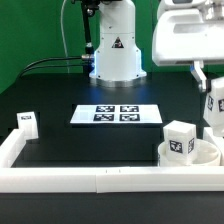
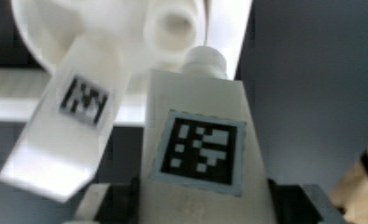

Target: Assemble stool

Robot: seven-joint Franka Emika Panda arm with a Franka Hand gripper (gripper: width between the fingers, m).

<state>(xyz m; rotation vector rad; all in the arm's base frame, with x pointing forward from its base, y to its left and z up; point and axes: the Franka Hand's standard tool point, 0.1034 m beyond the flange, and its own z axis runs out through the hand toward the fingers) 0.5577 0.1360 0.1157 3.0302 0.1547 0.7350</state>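
Note:
My gripper [image 1: 207,80] is at the exterior view's right, shut on a white stool leg [image 1: 215,106] that hangs tilted above the seat disc. In the wrist view this leg [image 2: 202,130] fills the middle with its tag facing the camera, and dark fingers [image 2: 117,198] press on both its sides. The round white seat disc [image 1: 203,160] lies at the front right of the table. A second leg [image 1: 180,141] stands in it, seen tilted in the wrist view [image 2: 71,115]. The seat [image 2: 96,38] shows blurred behind both legs. A third leg [image 1: 25,122] lies at the far left.
The marker board [image 1: 118,114] lies flat mid-table in front of the robot base [image 1: 116,55]. A long white border rail [image 1: 90,180] runs along the front edge and up the left side. The tabletop is black.

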